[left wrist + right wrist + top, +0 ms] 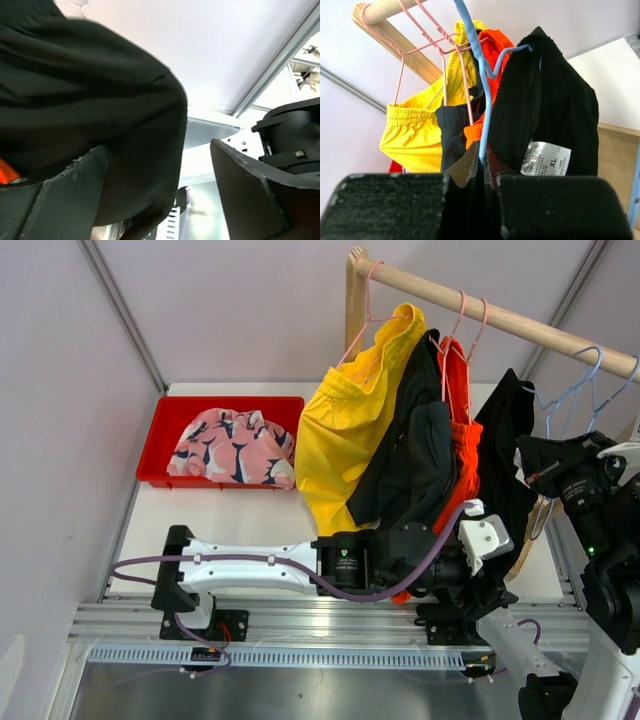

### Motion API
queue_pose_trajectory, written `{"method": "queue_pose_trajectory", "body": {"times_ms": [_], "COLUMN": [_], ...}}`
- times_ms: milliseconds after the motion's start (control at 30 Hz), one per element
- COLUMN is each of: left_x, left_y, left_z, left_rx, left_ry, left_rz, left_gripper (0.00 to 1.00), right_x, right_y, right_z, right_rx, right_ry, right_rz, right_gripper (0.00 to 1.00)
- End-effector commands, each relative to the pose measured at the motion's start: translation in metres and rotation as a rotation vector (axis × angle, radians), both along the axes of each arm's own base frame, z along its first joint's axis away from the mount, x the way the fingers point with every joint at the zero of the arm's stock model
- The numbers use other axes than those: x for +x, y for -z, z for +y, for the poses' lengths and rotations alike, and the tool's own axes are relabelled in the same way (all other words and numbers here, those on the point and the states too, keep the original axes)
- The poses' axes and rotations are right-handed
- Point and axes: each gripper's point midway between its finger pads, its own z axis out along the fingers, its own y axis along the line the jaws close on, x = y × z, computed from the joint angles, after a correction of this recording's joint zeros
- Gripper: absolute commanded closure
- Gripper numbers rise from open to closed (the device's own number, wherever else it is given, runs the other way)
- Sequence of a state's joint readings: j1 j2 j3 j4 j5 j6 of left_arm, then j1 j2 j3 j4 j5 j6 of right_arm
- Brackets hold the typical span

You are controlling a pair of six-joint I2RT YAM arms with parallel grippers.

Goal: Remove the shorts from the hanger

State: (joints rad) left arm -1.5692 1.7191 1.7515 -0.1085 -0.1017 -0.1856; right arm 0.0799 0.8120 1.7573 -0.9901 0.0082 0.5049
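My left pincer (156, 150) is the nearest thing, low down under the wooden rail (500, 315). Its two fingers are spread wide. The black shorts (418, 455) hang down from the rail into the gap. The dark cloth lies against one finger. The other finger (250, 185) is bare and stands apart from the cloth.

My right pincer (471, 205) is up higher, just below the right part of the rail. Its two black pads stand close to each other. A blue hanger (481, 145) wire and some dark cloth sit in the thin gap between them. The pads are squeezing the wire. The black shorts (545, 100) hang just left of this pincer, with a white tag (545, 159) that says XL.

Farther back, more shorts hang from the rail. The orange shorts (463, 430) are between the black and the charcoal ones. The yellow shorts (345, 425) hang at the left end of the rail.

The pink shorts (230, 445) are not on the rail. They lie in a red tray (165, 430), well off to the left of the rail and lower down.
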Motion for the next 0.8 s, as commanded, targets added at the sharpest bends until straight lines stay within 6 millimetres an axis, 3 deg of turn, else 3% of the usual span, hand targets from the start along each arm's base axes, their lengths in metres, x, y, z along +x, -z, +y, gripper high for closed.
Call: {"method": "queue_pose_trajectory", "body": {"times_ms": [0,67,200,267,367,400,533,633,733,767], "left_x": [0.001,0.002,0.005,0.008,0.008,0.008,0.002,-0.014,-0.038,-0.056], "left_y": [-0.029,-0.025,-0.028,-0.031,-0.032,-0.032,-0.030,-0.023,-0.006,-0.001], "left_z": [-0.007,-0.012,-0.013,-0.013,-0.011,-0.011,-0.006,0.004,0.014,0.019], "left_rx": [-0.098,-0.093,-0.111,-0.113,-0.115,-0.115,-0.111,-0.092,-0.057,-0.050], "left_ry": [-0.025,-0.034,-0.051,-0.063,-0.068,-0.069,-0.056,-0.041,-0.032,-0.013], "left_rz": [0.028,0.025,0.023,0.023,0.025,0.028,0.030,0.015,0.005,0.009], "left_gripper": [0.19,0.26,0.53,0.58,0.83,1.00,1.00,1.00,1.00,1.00], "right_x": [-0.016,-0.021,-0.030,-0.031,-0.031,-0.030,-0.026,-0.018,-0.010,-0.006], "right_y": [-0.030,-0.034,-0.035,-0.035,-0.031,-0.029,-0.029,-0.035,-0.041,-0.043], "right_z": [0.010,0.013,0.012,0.013,0.015,0.015,0.014,0.010,0.006,0.005], "right_rx": [0.045,0.048,0.035,0.028,0.024,0.026,0.017,-0.006,-0.033,-0.037], "right_ry": [-0.056,-0.074,-0.074,-0.083,-0.094,-0.095,-0.089,-0.068,-0.046,-0.040], "right_rz": [-0.093,-0.098,-0.094,-0.094,-0.082,-0.076,-0.082,-0.090,-0.102,-0.101], "right_gripper": [1.00,1.00,1.00,1.00,1.00,1.00,1.00,1.00,1.00,1.00]}}
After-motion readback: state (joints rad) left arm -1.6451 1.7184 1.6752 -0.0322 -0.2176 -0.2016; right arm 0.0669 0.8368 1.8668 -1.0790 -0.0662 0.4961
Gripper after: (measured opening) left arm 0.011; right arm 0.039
